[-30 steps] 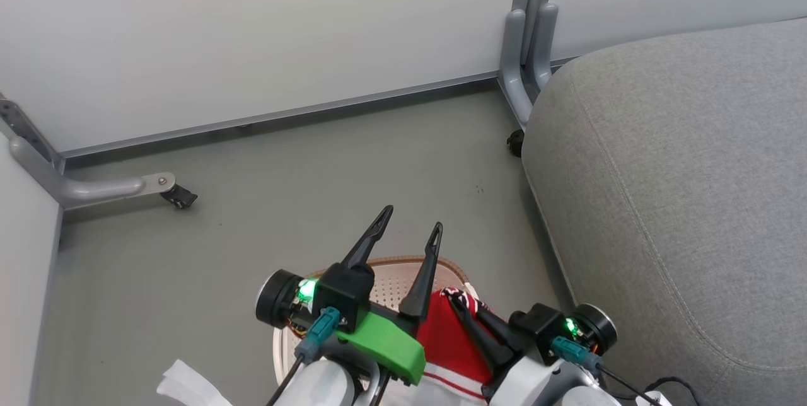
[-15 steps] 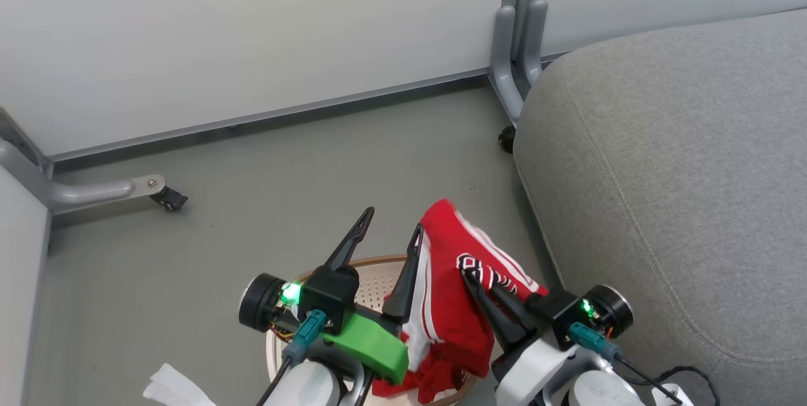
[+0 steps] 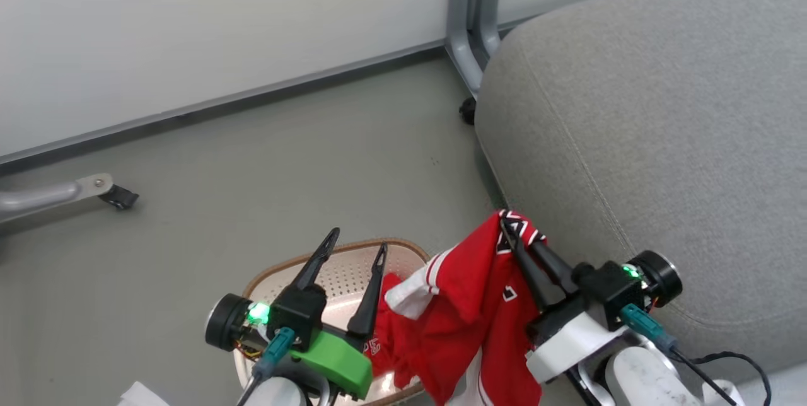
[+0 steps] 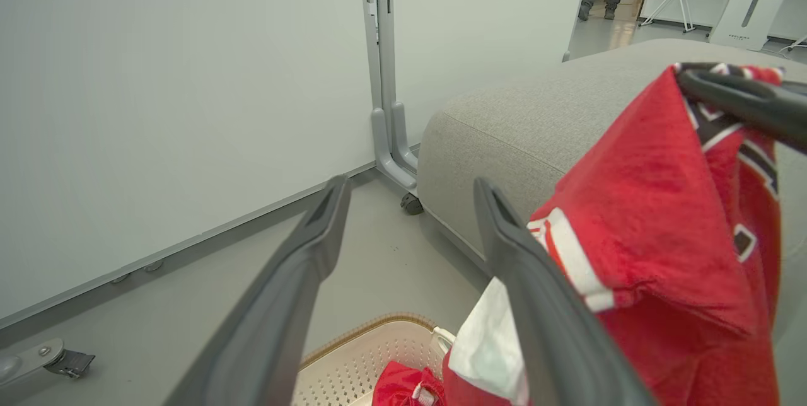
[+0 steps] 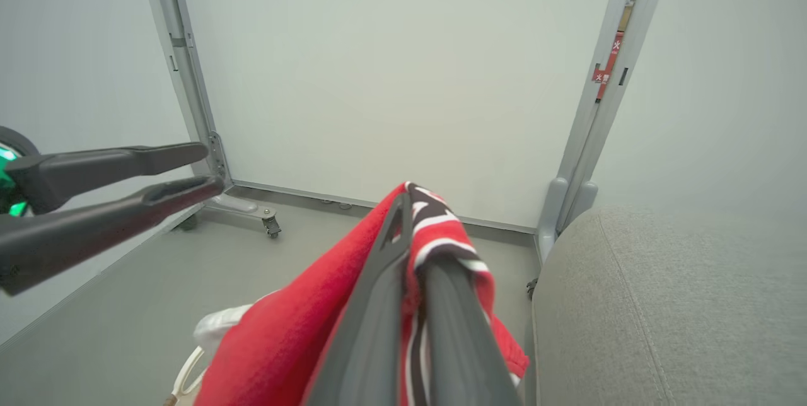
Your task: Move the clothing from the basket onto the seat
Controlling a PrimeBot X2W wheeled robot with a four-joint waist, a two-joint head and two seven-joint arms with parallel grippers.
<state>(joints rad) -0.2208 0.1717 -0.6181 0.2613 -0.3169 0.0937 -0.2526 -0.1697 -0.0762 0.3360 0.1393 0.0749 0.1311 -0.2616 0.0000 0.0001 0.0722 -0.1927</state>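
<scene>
Right hand (image 3: 504,224) is clamped on the red jersey (image 3: 470,286) and has just hauled it up out of the basket (image 3: 353,244) to dangle beside the grey seat (image 3: 630,110), left hand (image 3: 358,240) spread empty over the basket, so drop-off looks close.

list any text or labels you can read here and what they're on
Nothing reads clearly.
White print on the red garment in the basket: too small.
Red sign on the partition post: white characters, blurred.
Dark logo on the white kiosk: too small.
</scene>
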